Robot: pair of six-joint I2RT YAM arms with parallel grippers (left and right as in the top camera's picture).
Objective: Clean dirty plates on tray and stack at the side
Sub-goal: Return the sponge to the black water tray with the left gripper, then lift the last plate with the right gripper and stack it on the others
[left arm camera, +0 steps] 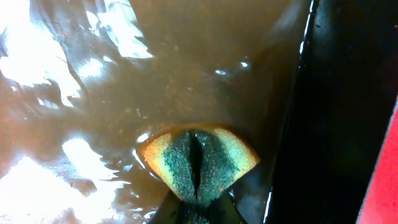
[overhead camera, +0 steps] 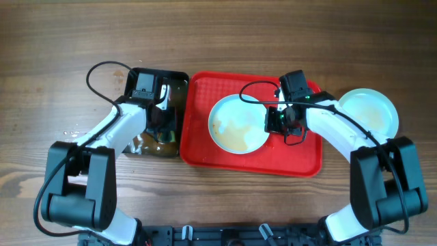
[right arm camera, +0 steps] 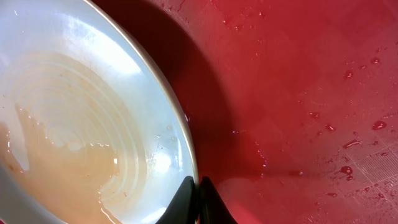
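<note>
On a wooden table (overhead camera: 218, 34), the left gripper (left arm camera: 198, 208) squeezed a sponge (left arm camera: 221, 162) in a black tray (overhead camera: 179, 75) of brown water. The right gripper (right arm camera: 199, 199) pinched the rim of a plate (overhead camera: 235, 123) on the red tray (overhead camera: 205, 147). A second plate (overhead camera: 369, 113) lay on open wood beyond the tray's right edge.

Red tray (overhead camera: 198, 137), textured. Plate (overhead camera: 239, 123), centre: pale blue-white, concentric rings, tan-orange film. Second plate (overhead camera: 369, 113), right of frame: same pale tone, seemingly a faint tan film. Sponge (left arm camera: 199, 163): yellow, dark green face. Water (left arm camera: 155, 74): murky brown, in black tray (overhead camera: 176, 74). Table (overhead camera: 218, 34): brown wood grain.
</note>
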